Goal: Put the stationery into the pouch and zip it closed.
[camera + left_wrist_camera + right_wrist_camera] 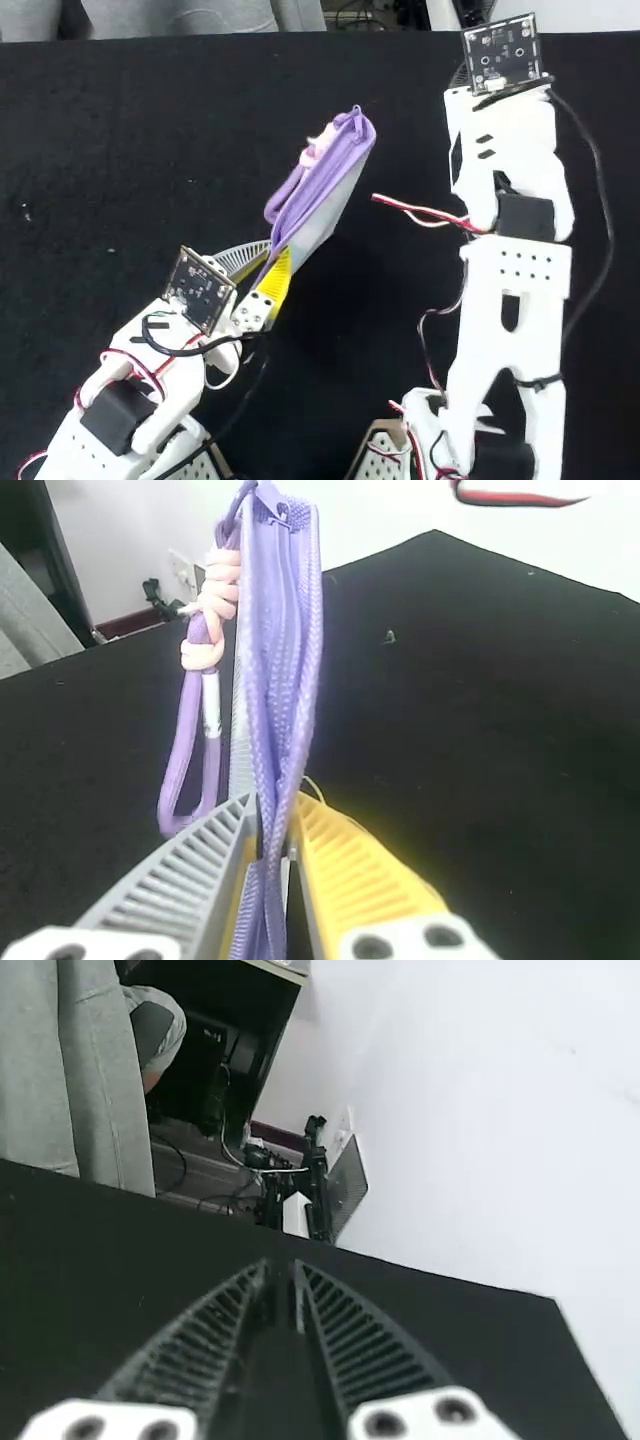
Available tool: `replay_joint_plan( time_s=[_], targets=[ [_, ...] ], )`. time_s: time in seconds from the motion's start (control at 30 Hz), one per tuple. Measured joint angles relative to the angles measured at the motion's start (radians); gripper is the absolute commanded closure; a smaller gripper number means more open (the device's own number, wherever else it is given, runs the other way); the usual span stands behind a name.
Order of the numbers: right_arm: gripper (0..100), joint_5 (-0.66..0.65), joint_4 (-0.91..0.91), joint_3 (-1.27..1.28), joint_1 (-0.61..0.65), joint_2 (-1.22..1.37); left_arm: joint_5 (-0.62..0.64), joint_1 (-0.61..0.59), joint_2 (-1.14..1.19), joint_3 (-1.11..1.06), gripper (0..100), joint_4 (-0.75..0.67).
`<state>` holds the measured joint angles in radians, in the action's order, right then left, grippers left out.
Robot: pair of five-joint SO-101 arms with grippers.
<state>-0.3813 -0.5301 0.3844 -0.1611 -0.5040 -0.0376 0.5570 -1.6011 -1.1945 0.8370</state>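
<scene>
Holding the purple pouch (325, 180) above the black table (120, 130), left gripper (265, 262) jaws clamped on its lower end
Pouch tilts up and away from the left arm, pink cord (215, 600) knotted on its strap; right gripper (283, 1272) jaws pressed together, aimed past the table's far edge; behind that edge a white wall (480, 1090) and floor cables (262, 1160)

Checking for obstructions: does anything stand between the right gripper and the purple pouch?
Nothing solid. The left gripper holds the purple pouch aloft, and only the right arm's red-white cable hangs toward it. The right gripper points away.
</scene>
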Motion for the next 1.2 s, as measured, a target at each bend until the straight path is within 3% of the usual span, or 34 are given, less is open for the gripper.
replay_joint_plan(
  time_s=[0.13, 0.33, 0.5, 0.7, 0.97, 1.2],
  targets=[
    [87.8, -0.002, -0.066, 0.000, 0.000, -0.003, 0.000, 0.000, 0.000, -0.003, 96, -0.015],
    [80.3, 0.068, -0.207, 0.000, -0.072, -0.109, 0.000, 0.000, 0.005, -0.028, 80, -0.031],
    [80.4, 0.097, -0.241, 0.078, -0.141, -0.259, 0.000, -0.020, 0.021, -0.046, 80, -0.029],
    [80.2, 0.097, -0.196, 0.308, -0.190, -0.439, 0.000, -0.144, 0.021, -0.046, 80, -0.089],
    [80.2, 0.097, -0.157, 0.577, -0.201, -0.689, 0.000, -0.292, 0.021, -0.074, 80, -0.187],
    [80.1, 0.097, -0.157, 0.753, -0.203, -0.896, -0.002, -0.342, 0.021, -0.074, 80, -0.196]
  ],
)
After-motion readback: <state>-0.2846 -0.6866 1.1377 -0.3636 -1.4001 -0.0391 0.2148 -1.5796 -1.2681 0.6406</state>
